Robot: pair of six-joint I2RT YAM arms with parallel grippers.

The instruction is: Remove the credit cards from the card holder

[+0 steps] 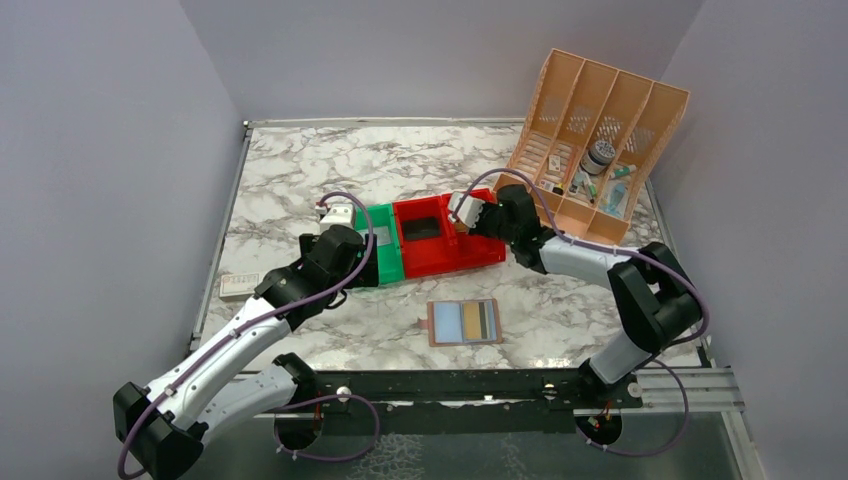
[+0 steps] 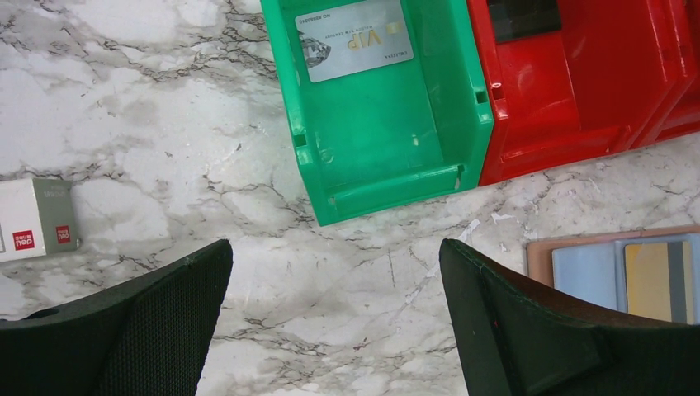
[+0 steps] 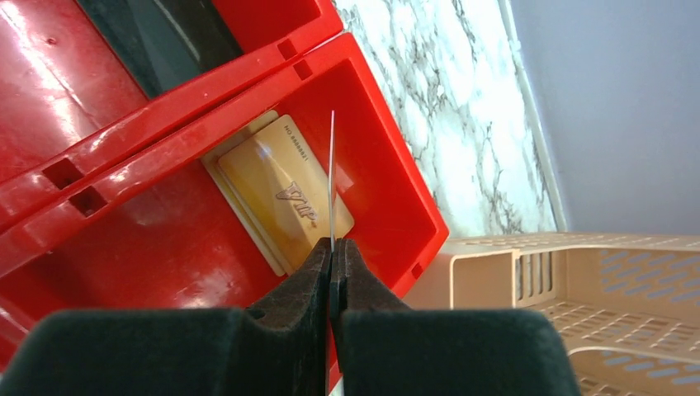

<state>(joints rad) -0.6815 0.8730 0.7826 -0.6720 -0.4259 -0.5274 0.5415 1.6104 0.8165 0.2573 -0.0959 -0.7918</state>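
The card holder (image 1: 437, 323) lies open on the marble, near centre. A yellow-gold card (image 1: 472, 321) with a dark stripe sits in its right pocket. Both also show in the left wrist view, the holder (image 2: 538, 254) and the card (image 2: 648, 280). My left gripper (image 1: 352, 268) is open and empty over bare marble just in front of the green bin (image 2: 388, 140), left of the holder. My right gripper (image 3: 333, 243) is shut on a thin card (image 3: 332, 173) seen edge-on, held upright over the right compartment of the red bin (image 3: 388, 190). In the top view it (image 1: 472, 216) is at the bin's right end.
Gold VIP cards (image 3: 281, 190) lie in the red bin's right compartment, a dark card (image 1: 423, 228) in its left one, and a silver VIP card (image 2: 355, 41) in the green bin. A peach file organizer (image 1: 600, 140) stands back right. A small white box (image 1: 240, 285) lies at the left edge.
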